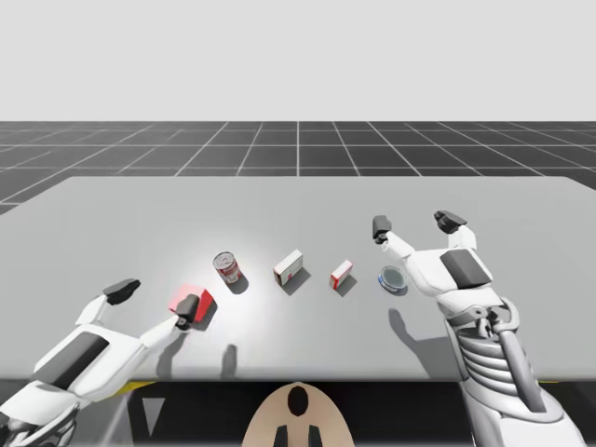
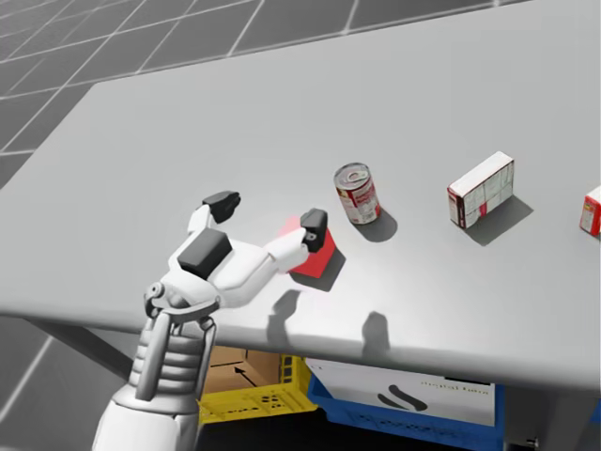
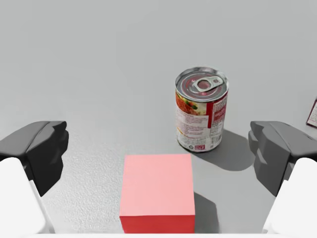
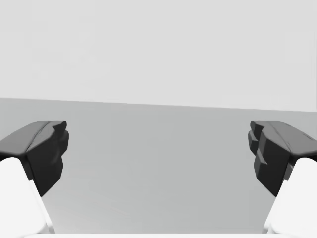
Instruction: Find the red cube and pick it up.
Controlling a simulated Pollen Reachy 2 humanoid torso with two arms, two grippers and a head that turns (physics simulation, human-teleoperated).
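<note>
Part of the red cube [image 3: 157, 191] is hidden: in the head view a dark fingertip [image 2: 313, 225] of my left gripper [image 2: 267, 214] covers its upper corner, and in the left wrist view its nearer face is cut off. The cube sits on the grey table [image 1: 298, 200] between that gripper's fingers, which stand wide apart with bare table on either side of it, holding nothing. Counted, there is one red cube and one red-and-white can [image 3: 200, 111], upright just beyond the cube with its pull-tab lid up. There are also two white-and-red boxes, a larger box [image 1: 289, 268] and a smaller box [image 1: 341, 274], the smaller cut off at the head view's edge. One small blue-rimmed disc [image 1: 392, 278] lies close beside my right arm. My right gripper [image 1: 414, 224] hangs over the table, spread wide and empty. Print on the can's label and on the boxes is too small to make out.
</note>
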